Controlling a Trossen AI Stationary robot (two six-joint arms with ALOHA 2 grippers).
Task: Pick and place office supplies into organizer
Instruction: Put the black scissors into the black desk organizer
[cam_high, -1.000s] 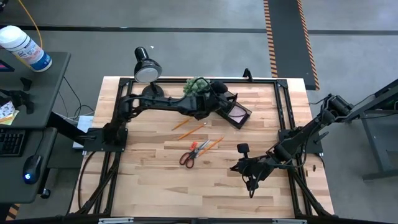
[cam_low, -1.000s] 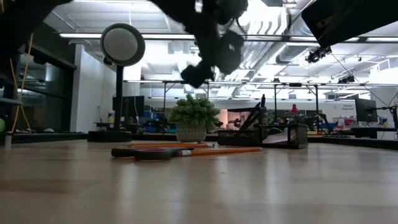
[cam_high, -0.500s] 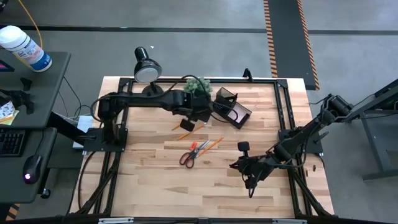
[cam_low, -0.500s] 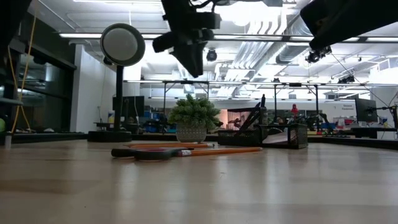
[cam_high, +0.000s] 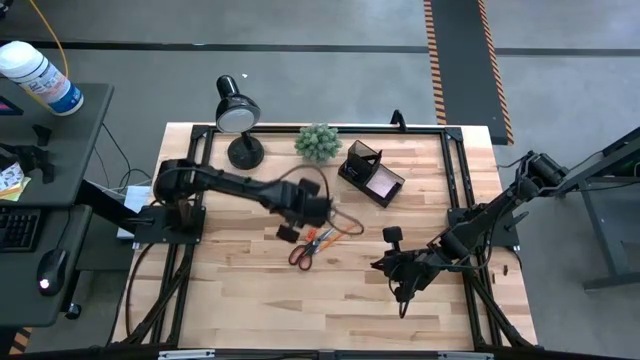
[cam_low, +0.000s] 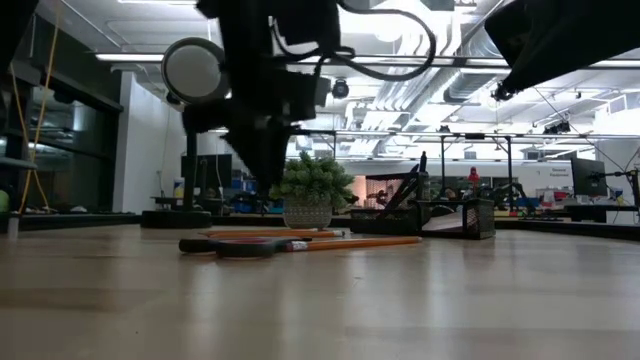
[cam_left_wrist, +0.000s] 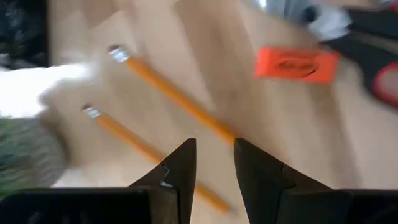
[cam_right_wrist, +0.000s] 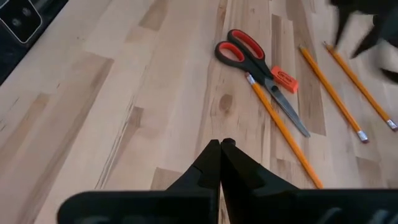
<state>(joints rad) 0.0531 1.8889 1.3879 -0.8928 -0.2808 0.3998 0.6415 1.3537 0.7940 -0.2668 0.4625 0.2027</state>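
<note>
My left gripper (cam_high: 289, 232) hangs over the middle of the table, pointing steeply down, open with nothing between its fingers (cam_left_wrist: 215, 163). Under it lie two orange pencils (cam_left_wrist: 168, 93). Beside them are a small orange eraser (cam_left_wrist: 296, 64) and the red-and-black-handled scissors (cam_high: 310, 246). A third pencil (cam_right_wrist: 283, 134) lies along the scissors. The dark organizer (cam_high: 372, 172) stands at the far middle, and a pink sticky-note pad (cam_high: 382, 181) lies in its tray. My right gripper (cam_right_wrist: 221, 144) waits shut above the table's right side (cam_high: 380, 266), facing the scissors (cam_right_wrist: 261, 68).
A black desk lamp (cam_high: 237, 115) and a green plant ball (cam_high: 318, 142) stand along the far edge, left of the organizer. A black frame (cam_high: 455, 180) borders the tabletop. Bare wood lies toward the near edge (cam_high: 330, 310).
My left gripper has swung from over the organizer toward the table's near edge and somewhat to the left. It has come lower and has rolled and tipped to point steeply down over the pencils. The supplies on the table have stayed put.
</note>
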